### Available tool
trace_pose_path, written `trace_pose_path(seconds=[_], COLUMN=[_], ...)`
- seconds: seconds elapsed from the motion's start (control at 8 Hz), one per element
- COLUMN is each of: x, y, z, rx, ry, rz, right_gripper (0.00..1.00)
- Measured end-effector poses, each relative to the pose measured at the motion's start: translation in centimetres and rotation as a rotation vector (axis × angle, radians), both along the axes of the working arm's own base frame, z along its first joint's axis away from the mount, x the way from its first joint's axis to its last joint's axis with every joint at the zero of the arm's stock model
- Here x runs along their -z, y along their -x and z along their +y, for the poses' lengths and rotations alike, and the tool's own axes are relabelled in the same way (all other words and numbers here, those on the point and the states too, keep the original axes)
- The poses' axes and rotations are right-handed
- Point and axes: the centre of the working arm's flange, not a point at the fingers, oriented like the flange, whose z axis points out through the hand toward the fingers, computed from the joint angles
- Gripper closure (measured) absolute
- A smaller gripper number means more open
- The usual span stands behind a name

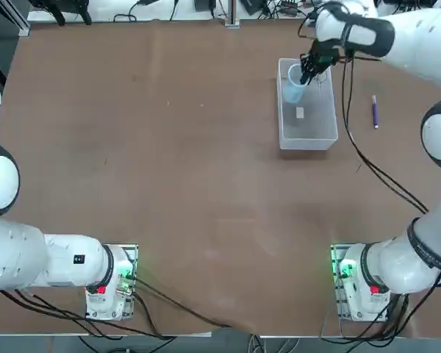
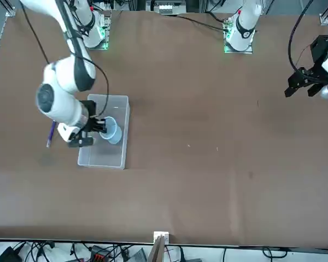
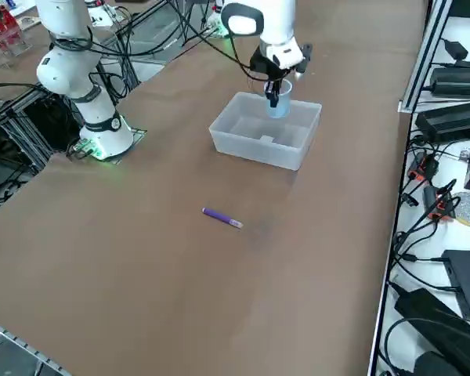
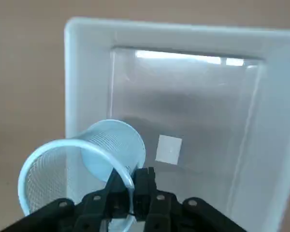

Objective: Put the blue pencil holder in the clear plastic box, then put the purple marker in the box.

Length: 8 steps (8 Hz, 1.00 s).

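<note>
Your right pincer (image 4: 130,188) is clamped on the rim of the blue mesh pencil holder (image 4: 43,169), over the clear plastic box (image 4: 232,34). Holder: probably light, thin-walled; keep your hold at the rim, squeeze gently.

Seen from overhead, my right gripper (image 4: 131,179) was black, at the box's eleven o'clock. The pencil holder (image 4: 113,137) there was light blue, its wall finely meshed, its rim plain. The plastic box (image 4: 208,121), at the table's one o'clock, was translucent whitish with a white label (image 4: 168,149). The marker (image 3: 219,217), at two o'clock, was purple, whitish at one end. The table (image 1: 191,184) was brown.
</note>
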Motion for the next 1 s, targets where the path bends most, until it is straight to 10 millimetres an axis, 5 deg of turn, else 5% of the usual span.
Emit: trace_pose_path(seconds=[1.0], x=[5.1], y=[0.2], z=[0.0], rx=[0.006], ry=[0.020], rz=[0.027], right_gripper=[0.94])
